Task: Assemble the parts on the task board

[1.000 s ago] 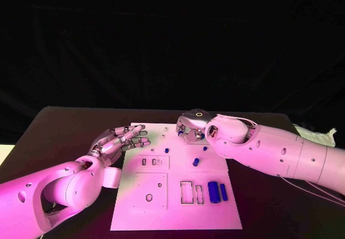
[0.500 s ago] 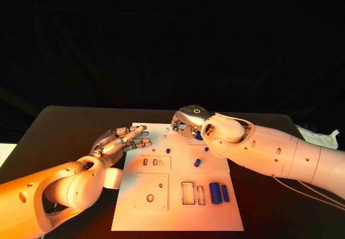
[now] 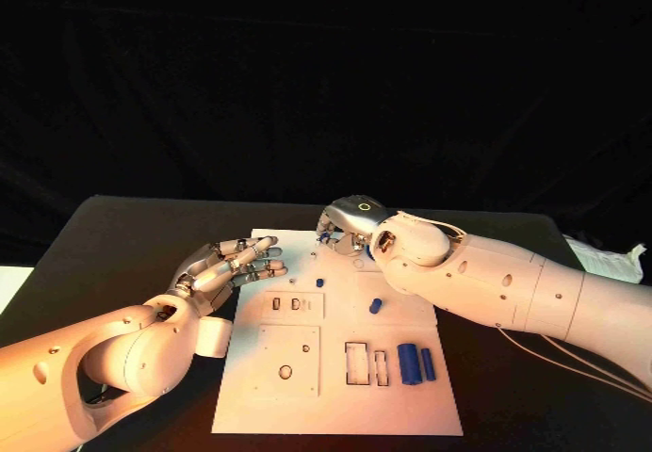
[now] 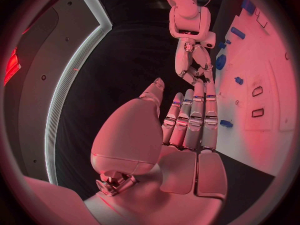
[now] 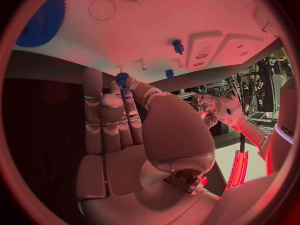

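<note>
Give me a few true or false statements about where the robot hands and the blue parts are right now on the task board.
1. The right robot hand is over the far end of the task board. True.
2. The left robot hand holds a blue part. False: it holds nothing, fingers apart, at the board's left edge.
3. Two long blue parts lie side by side near the board's right edge. True.
4. The right robot hand is empty. False: its fingertips pinch a small blue gear.
</note>
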`<state>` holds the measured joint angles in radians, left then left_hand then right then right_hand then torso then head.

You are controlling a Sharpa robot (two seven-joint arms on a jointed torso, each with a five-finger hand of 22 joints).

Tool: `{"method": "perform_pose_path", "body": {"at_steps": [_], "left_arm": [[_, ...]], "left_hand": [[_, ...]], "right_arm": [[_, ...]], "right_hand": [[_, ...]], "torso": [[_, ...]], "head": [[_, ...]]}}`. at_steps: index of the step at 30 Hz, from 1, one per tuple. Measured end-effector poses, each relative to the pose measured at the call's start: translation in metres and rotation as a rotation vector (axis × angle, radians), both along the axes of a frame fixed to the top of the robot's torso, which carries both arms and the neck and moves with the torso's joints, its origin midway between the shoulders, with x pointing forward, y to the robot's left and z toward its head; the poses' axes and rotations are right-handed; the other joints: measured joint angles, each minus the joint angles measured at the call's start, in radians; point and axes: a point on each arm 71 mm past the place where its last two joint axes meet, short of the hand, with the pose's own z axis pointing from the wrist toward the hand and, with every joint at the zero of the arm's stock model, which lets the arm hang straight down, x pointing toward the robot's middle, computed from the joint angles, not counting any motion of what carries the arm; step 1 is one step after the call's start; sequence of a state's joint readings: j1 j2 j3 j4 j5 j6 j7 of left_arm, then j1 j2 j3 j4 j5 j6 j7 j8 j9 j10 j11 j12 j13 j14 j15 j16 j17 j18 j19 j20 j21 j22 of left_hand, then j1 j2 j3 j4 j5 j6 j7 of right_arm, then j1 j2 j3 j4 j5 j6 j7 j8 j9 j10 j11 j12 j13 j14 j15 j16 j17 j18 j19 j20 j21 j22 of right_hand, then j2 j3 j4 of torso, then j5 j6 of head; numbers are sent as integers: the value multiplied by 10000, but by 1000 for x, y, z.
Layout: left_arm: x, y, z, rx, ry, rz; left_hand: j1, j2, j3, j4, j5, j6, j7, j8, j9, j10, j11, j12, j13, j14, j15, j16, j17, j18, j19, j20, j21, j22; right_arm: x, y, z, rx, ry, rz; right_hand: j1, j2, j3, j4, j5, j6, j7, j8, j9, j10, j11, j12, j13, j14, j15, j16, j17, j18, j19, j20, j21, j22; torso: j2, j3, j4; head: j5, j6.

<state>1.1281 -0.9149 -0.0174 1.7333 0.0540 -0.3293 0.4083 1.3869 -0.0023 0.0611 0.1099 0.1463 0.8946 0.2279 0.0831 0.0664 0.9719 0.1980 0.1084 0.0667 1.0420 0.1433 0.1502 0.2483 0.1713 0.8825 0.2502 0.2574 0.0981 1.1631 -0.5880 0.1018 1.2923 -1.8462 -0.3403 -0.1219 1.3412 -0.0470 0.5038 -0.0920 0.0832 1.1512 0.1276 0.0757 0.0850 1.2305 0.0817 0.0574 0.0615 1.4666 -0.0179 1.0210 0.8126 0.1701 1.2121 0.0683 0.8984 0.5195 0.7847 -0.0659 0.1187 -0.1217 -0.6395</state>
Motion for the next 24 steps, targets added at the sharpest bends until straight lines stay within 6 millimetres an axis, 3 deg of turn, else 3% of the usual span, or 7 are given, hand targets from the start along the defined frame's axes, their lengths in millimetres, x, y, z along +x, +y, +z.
{"method": "perform_pose_path", "body": {"at_steps": [24], "left_arm": [[-1, -1, 1, -28, -9, -41]], "left_hand": [[10, 10, 27, -27, 0, 0, 0, 0, 0, 0, 0, 0, 0, 0, 0, -41, -6, 0, 0, 0, -19, -6]], "right_arm": [[8, 11, -4, 10, 105, -61]], "right_hand": [[-29, -104, 86, -48, -83, -1, 0, -12, -4, 1, 1, -30, 9, 0, 0, 36, 27, 0, -36, 37, 48, 45]], "torso": [[49, -34, 37]], "head": [[-23, -49]]}}
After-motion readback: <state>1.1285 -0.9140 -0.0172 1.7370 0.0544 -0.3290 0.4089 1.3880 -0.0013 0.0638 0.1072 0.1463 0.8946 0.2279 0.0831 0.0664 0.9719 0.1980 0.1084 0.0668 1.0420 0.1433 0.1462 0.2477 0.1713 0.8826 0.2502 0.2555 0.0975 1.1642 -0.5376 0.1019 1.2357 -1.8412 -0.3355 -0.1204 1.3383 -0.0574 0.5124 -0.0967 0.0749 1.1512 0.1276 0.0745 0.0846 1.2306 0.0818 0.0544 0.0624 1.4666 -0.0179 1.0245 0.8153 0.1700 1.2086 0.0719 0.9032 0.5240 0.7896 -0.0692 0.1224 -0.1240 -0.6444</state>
